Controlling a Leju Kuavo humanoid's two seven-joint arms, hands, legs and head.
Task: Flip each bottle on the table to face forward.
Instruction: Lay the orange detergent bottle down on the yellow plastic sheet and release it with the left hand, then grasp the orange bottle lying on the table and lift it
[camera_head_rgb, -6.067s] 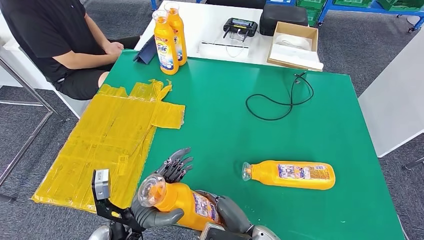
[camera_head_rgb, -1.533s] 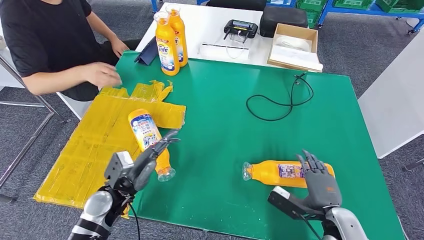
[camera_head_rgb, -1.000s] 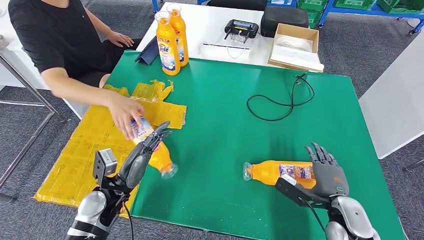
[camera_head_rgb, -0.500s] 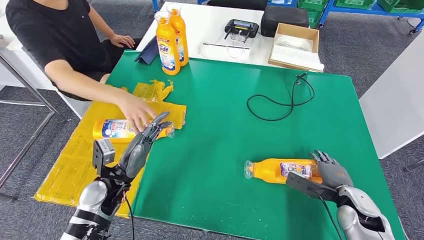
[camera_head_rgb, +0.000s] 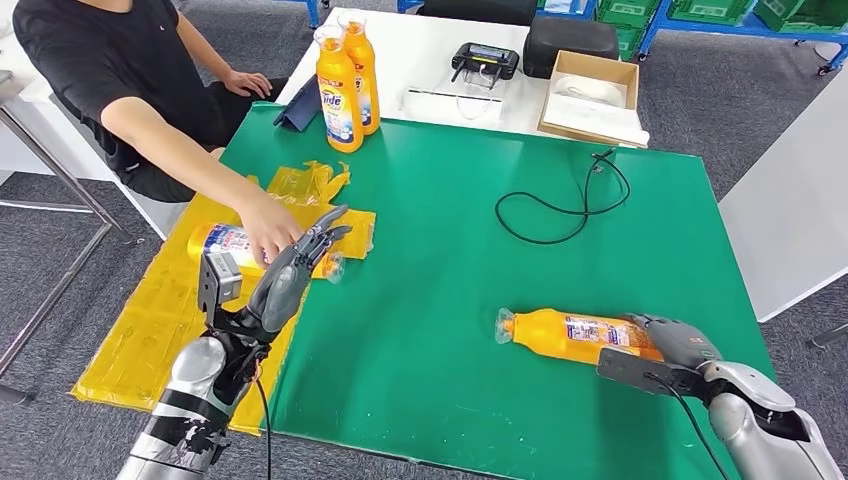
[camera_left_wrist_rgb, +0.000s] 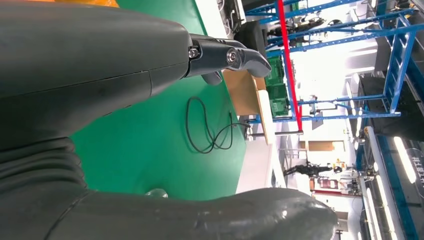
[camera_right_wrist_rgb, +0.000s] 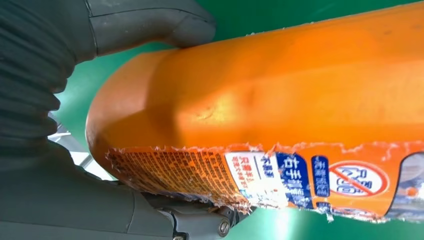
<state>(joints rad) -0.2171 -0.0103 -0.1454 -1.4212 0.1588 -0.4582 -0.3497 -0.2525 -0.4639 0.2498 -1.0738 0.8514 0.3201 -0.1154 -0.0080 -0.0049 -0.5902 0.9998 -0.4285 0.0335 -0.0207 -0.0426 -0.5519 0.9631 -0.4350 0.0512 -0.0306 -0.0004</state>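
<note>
An orange bottle lies on its side on the green table, cap toward the middle, label up. My right hand grips its base; in the right wrist view the bottle sits between the thumb and the fingers. A second orange bottle lies on the yellow sheet at the left, under a person's hand. My left hand hovers just in front of it, fingers stretched out and holding nothing. Two more bottles stand upright at the far left edge.
A person in black sits at the table's far left corner, one arm reaching over the yellow sheet. A black cable lies at the back right of the green table. The white table behind carries a cardboard box, a black device and a black bag.
My right hand has closed around the base of the right bottle. My left hand has risen slightly toward the left bottle, which the person's hand still covers.
</note>
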